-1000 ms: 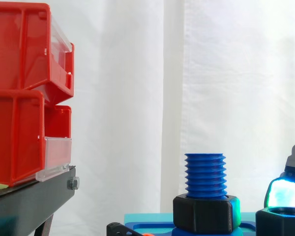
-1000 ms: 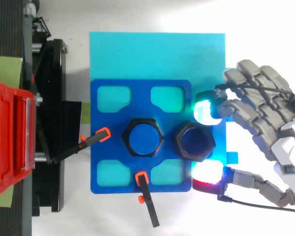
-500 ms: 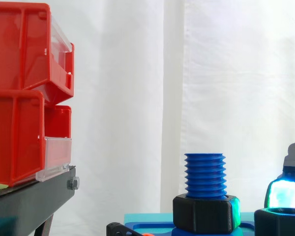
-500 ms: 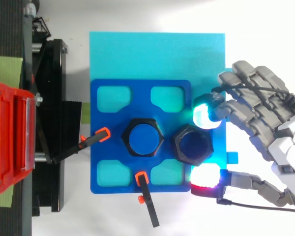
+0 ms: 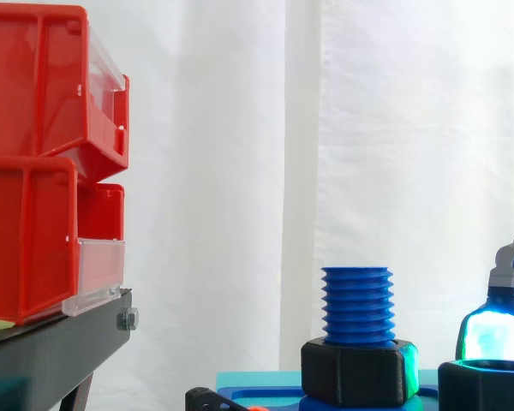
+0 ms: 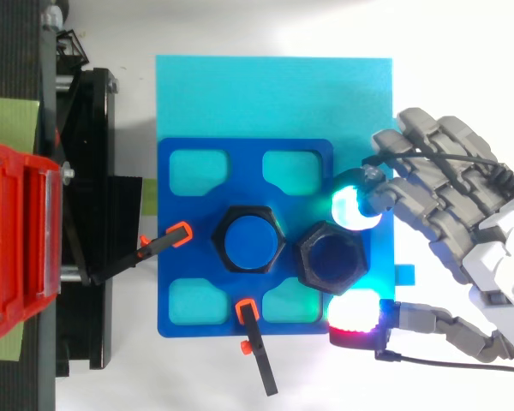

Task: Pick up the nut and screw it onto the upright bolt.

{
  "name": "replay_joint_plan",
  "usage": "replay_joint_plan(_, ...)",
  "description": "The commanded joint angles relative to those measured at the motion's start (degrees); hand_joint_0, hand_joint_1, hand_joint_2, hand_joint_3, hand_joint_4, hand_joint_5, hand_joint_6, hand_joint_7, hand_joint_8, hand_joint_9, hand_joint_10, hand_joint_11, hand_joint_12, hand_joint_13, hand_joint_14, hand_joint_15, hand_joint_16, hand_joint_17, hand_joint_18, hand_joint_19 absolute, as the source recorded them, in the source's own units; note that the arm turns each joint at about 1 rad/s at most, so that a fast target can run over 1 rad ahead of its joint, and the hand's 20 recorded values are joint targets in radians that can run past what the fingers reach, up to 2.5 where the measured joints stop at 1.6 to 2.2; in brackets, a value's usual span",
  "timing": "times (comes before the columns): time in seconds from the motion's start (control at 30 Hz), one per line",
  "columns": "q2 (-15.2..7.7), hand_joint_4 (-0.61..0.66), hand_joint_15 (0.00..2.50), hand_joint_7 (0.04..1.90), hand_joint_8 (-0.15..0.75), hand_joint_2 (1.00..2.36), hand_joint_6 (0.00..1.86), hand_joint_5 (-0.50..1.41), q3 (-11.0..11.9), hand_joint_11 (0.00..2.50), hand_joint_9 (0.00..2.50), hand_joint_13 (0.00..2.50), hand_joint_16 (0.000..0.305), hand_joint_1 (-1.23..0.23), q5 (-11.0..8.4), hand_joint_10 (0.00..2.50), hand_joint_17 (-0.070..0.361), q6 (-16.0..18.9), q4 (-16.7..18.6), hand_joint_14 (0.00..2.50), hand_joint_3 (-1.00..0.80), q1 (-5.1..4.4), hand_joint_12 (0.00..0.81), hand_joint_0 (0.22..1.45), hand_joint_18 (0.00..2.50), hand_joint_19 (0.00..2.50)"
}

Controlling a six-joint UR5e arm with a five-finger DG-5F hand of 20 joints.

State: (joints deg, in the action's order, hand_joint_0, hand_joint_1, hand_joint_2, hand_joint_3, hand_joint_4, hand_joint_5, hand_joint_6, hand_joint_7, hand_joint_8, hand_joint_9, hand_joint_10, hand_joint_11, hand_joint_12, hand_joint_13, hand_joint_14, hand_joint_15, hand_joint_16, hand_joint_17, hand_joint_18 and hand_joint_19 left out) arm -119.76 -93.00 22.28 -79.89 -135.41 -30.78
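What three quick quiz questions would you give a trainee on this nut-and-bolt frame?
1. True or false: the loose nut is already threaded on the blue bolt.
2. What sits round the bolt's base? A) a second black nut B) a washer C) nothing
3. Fill in: the hand pinches the loose nut between glowing fingers, one pad cyan and the other ____.

Key:
1. False. It lies on the blue plate beside the bolt, at plate level in the side view.
2. A
3. red
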Motion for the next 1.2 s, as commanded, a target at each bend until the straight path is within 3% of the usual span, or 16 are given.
replay_joint_plan(0.0,0.1,0.28,0.00,1.21,0.309,1.00,0.50,-0.18,0.0,0.17,0.46,0.25,0.050,-0.70,0.13,0.00,0.114,0.0,-0.5,0.00,-0.50,0.02,0.390,0.56,0.22,0.06)
replay_joint_plan(0.2,0.1,0.29,0.00,1.21,0.310,1.00,0.50,-0.18,0.0,0.16,0.46,0.25,0.050,-0.70,0.05,0.00,0.113,2.5,-2.1,0.00,-0.50,0.37,0.389,0.56,0.22,0.07)
replay_joint_plan(0.43,0.4,0.29,0.00,1.21,0.310,1.00,0.50,-0.18,0.7,0.16,0.46,0.25,0.050,-0.70,1.80,0.00,0.112,9.0,-5.9,0.00,-0.50,0.54,0.388,0.56,0.20,0.05)
replay_joint_plan(0.47,1.2,0.29,0.00,1.21,0.311,1.00,0.50,-0.18,1.0,0.16,0.46,0.25,0.050,-0.70,2.59,0.01,0.112,10.7,-8.9,0.00,-0.50,0.54,0.388,0.56,0.20,0.06)
replay_joint_plan(0.63,2.1,0.29,0.00,1.21,0.311,1.00,0.50,-0.18,2.4,0.16,0.46,0.25,0.049,-0.70,3.03,0.00,0.111,14.0,-13.7,0.00,-0.50,0.90,0.388,0.56,0.20,0.06)
replay_joint_plan(0.73,3.0,0.29,0.00,1.21,0.312,1.00,0.50,-0.18,2.9,0.17,0.46,0.25,0.049,-0.69,4.53,0.01,0.111,17.0,-18.3,0.00,-0.50,1.07,0.388,0.56,0.19,0.05)
replay_joint_plan(0.8,3.0,0.29,0.00,1.21,0.311,1.00,0.50,-0.18,3.0,0.16,0.46,0.25,0.049,-0.70,4.79,0.00,0.111,17.4,-18.8,0.00,-0.50,1.16,0.388,0.56,0.19,0.05)
replay_joint_plan(0.87,3.4,0.29,0.00,1.20,0.310,1.00,0.50,-0.18,4.1,0.16,0.46,0.25,0.049,-0.70,6.37,0.00,0.111,19.6,-21.7,0.00,-0.50,1.60,0.388,0.56,0.19,0.05)
replay_joint_plan(1.07,3.8,0.29,0.00,1.21,0.309,1.00,0.50,-0.18,6.0,0.16,0.46,0.25,0.049,-0.69,7.87,0.00,0.111,21.0,-26.5,0.00,-0.50,2.57,0.389,0.56,0.19,0.05)
replay_joint_plan(1.17,3.9,0.29,0.00,1.21,0.310,1.00,0.50,-0.18,7.9,0.16,0.46,0.25,0.050,-0.69,9.27,0.00,0.111,21.4,-29.0,0.00,-0.50,3.62,0.390,0.56,0.19,0.05)
